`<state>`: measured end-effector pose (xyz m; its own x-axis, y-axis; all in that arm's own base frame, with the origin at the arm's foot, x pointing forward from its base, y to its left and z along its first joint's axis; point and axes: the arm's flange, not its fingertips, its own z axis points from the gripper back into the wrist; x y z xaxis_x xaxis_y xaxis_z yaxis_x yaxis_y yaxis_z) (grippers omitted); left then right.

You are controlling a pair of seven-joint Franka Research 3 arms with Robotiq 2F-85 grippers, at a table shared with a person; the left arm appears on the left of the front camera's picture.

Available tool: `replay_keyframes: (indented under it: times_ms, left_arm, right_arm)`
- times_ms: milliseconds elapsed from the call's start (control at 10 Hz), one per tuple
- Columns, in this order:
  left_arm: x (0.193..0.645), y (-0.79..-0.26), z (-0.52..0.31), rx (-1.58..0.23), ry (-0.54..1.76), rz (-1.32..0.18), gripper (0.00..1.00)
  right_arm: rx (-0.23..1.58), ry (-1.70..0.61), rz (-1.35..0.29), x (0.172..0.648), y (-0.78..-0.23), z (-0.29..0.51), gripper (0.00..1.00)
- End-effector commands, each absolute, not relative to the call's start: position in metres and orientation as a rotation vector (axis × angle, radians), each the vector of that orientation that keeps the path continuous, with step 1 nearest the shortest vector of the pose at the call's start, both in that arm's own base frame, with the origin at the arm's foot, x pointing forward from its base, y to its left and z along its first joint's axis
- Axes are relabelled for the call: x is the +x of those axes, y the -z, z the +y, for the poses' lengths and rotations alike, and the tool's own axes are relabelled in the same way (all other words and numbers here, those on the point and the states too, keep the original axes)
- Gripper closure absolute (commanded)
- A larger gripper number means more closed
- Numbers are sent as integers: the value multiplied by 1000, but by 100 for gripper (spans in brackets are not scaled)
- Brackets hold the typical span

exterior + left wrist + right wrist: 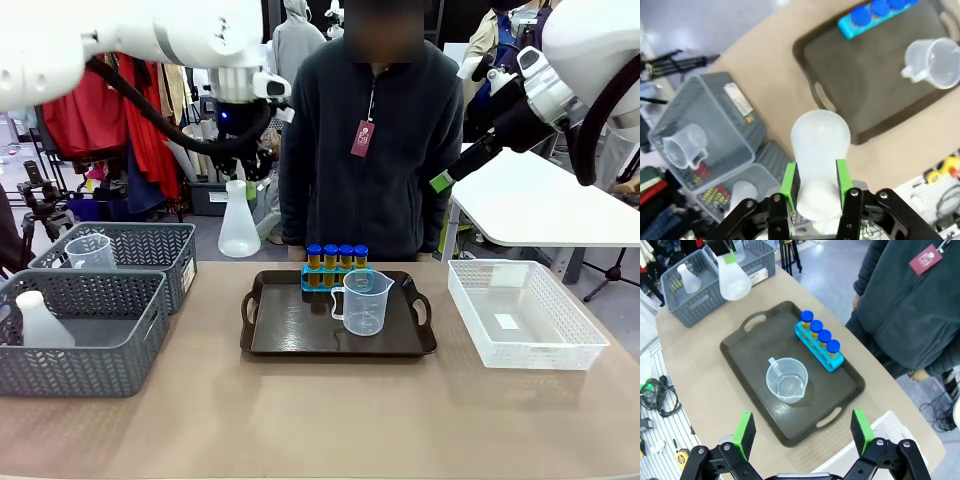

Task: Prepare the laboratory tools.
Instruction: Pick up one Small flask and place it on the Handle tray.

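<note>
Flask (238, 222), white conical, hangs by its neck in the left gripper (814, 187), jaws clamped on it, high over the worktop (320, 420) left of the tray (290, 335). Tubes (336, 257) and beaker (366, 300) already sit on the tray. Best lower upright onto bare tray, clear of both. Right gripper (802, 437) jaws apart, empty.

This looks like a robotics lab or workshop set up inside a storage-like room. A tan table (320, 420) carries a dark tray (290, 330) as a staged workstation, with grey baskets (80, 330) left of the tray and a white basket (525, 315) right of it. Behind the tray, past a standing person (365, 150), hang red garments (150, 130); camera tripods (40, 205) stand on the floor.
</note>
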<state>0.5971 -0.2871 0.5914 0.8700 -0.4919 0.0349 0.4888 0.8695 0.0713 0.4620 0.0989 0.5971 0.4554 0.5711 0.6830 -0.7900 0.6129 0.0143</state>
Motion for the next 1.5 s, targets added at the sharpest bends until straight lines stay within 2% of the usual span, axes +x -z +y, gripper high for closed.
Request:
replay_keyframes:
  times_ms: [0, 500, 1000, 1400]
  left_arm:
    - [610, -581, -294, 84, 600, -68, 100]
    - [605, -524, -337, 40, 682, -112, 100]
    - [612, -474, -378, 10, 833, -15, 100]
    - [605, -455, -386, -23, 882, 18, 100]
  right_arm:
    - [379, -859, -703, 463, -598, 98, 0]
    - [379, -859, -703, 463, -598, 98, 0]
    - [379, -859, -703, 463, -598, 98, 0]
    - [379, -859, -703, 463, -598, 98, 0]
